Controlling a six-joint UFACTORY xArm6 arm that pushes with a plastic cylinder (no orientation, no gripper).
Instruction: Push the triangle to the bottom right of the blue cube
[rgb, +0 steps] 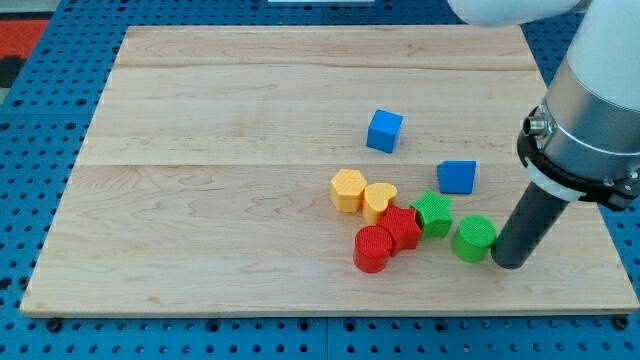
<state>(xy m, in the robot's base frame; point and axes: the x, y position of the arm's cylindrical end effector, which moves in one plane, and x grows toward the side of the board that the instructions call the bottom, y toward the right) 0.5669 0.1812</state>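
Blue pegboard surrounds a pale wooden bench (250, 120), seen from slightly above. Reading from the view's left, that half of the wood carries no blocks. Near the middle, toward the view's bottom, a yellow hexagon block (348, 190) touches a yellow heart block (379, 201). Just below them sit a red cylinder (373, 249) and a red star-like block (401, 227), pressed together. Above this cluster, well apart, stands the blue cube (384, 131), tilted on its footprint. Next comes a green star-like block (433, 213) touching the red one, with the blue triangle-like wedge (457, 176) just above it, already below and right of the cube. Further right a green cylinder (473, 238) stands. I run a plain rod, so there is no end effector to open or close; my tip (508, 263) rests just beside the green cylinder on its right, near the bench's bottom right.
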